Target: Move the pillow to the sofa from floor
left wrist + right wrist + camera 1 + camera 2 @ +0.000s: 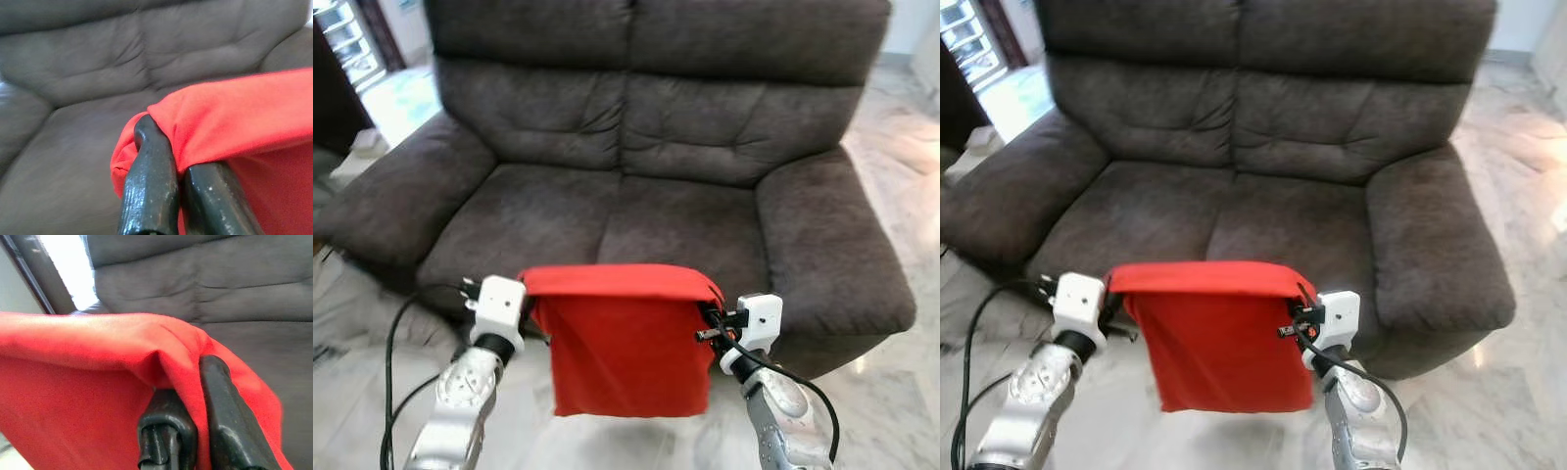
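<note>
Nearest the camera, the two silver arms rise from the lower edge of the head views, each trailing black cable, and between them hangs the red pillow (626, 343), held up off the floor. The left gripper (530, 305) has its fingers closed on the pillow's upper left corner; in the left wrist view the two black fingers (151, 181) press together with a fold of red cloth pinched between them. The right gripper (713, 318) is clamped on the upper right corner in the same way, and the right wrist view shows red fabric bunched between its fingers (222, 406). The pillow's top edge runs nearly level from one gripper to the other, and the rest of it droops straight down as a flat, slack sheet (it looks more like a limp cover than a stuffed cushion). It hangs just in front of the near edge of the sofa (646, 127), a dark grey-brown two-seater with padded backrests and thick armrests on the left and right. The pillow's top edge overlaps the front of the seat cushions in the head views, but it does not rest on them. Pale marble floor (891, 392) with grey veining lies around the sofa, brighter on the far left.
</note>
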Controlling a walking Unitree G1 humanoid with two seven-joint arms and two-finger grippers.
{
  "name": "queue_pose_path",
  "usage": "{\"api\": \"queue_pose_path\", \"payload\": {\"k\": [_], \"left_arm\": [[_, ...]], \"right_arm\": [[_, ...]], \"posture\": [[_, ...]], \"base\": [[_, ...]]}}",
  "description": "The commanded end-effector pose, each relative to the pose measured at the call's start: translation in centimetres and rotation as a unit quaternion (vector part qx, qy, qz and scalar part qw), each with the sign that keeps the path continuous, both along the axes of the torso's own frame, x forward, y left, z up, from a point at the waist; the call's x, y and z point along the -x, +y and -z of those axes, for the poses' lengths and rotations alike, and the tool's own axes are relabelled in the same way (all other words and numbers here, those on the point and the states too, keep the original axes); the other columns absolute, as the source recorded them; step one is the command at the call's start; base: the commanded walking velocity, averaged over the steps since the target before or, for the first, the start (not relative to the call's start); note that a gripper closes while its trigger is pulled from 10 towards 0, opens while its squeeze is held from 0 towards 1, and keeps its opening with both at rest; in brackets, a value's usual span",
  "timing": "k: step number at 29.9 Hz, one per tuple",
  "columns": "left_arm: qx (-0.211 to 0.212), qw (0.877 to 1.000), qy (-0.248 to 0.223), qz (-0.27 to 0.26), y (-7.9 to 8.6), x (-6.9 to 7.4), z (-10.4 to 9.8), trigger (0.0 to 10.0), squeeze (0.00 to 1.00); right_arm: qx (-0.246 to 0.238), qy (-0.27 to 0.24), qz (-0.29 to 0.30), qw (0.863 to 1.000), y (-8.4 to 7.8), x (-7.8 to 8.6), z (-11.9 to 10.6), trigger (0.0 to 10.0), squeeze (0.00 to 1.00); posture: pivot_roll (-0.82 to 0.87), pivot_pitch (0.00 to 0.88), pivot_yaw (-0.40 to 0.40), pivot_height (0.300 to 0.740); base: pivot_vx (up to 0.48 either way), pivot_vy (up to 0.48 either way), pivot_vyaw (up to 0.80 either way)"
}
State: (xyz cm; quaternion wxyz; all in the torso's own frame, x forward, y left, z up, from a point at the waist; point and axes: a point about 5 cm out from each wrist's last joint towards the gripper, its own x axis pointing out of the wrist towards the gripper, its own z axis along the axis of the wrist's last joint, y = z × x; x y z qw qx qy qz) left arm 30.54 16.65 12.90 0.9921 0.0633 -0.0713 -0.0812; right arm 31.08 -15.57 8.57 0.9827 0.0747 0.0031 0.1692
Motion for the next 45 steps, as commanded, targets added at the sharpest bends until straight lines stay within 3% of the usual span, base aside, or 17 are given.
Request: {"api": "queue_pose_path", "payload": {"k": [1,9,17,24,29,36,38,45], "left_arm": [[-0.002,1.000,-0.015,-0.023,1.5,0.2,-0.6,10.0,0.00],[-0.005,1.000,-0.012,-0.023,1.8,0.5,-0.6,10.0,0.00],[0.010,0.999,-0.037,-0.026,2.0,-0.2,-2.6,10.0,0.00],[0.016,0.993,-0.101,-0.062,4.1,-1.2,-7.1,10.0,0.00],[0.001,0.991,-0.122,-0.055,4.5,-1.3,-9.0,10.0,0.00],[-0.005,0.990,-0.134,-0.052,4.4,-1.3,-10.1,10.0,0.00],[-0.003,0.989,-0.138,-0.053,4.5,-1.0,-10.3,10.0,0.00],[0.002,0.987,-0.147,-0.059,5.0,-0.9,-11.2,10.0,0.00]], "right_arm": [[-0.020,-0.050,0.019,0.998,-0.4,-0.8,-2.4,10.0,0.00],[-0.022,-0.057,0.018,0.998,-0.2,-0.7,-2.8,10.0,0.00],[-0.017,-0.084,0.014,0.996,0.1,-1.6,-4.5,10.0,0.00],[-0.015,-0.144,-0.004,0.989,1.5,-3.2,-8.5,10.0,0.00],[-0.011,-0.182,0.006,0.983,1.2,-4.1,-11.2,10.0,0.00],[0.029,-0.197,0.075,0.977,-0.7,-5.1,-12.6,10.0,0.00],[0.008,-0.219,0.087,0.972,-1.3,-5.4,-13.9,10.0,0.00],[-0.003,-0.266,0.057,0.962,-0.3,-5.4,-17.0,10.0,0.00]], "posture": [[0.07,0.116,0.020,0.740],[0.07,0.129,0.022,0.740],[0.07,0.131,0.026,0.740],[0.07,0.127,0.026,0.740],[0.07,0.125,0.027,0.740],[0.07,0.120,0.029,0.740],[0.07,0.119,0.031,0.740],[0.06,0.124,0.032,0.740]], "base": [[0.315,0.000,-0.40],[0.317,0.000,-0.38],[0.325,0.000,0.00],[0.333,0.000,0.00],[0.337,0.000,0.00],[0.337,0.000,0.00],[0.337,0.000,0.00],[0.339,0.000,0.00]]}}
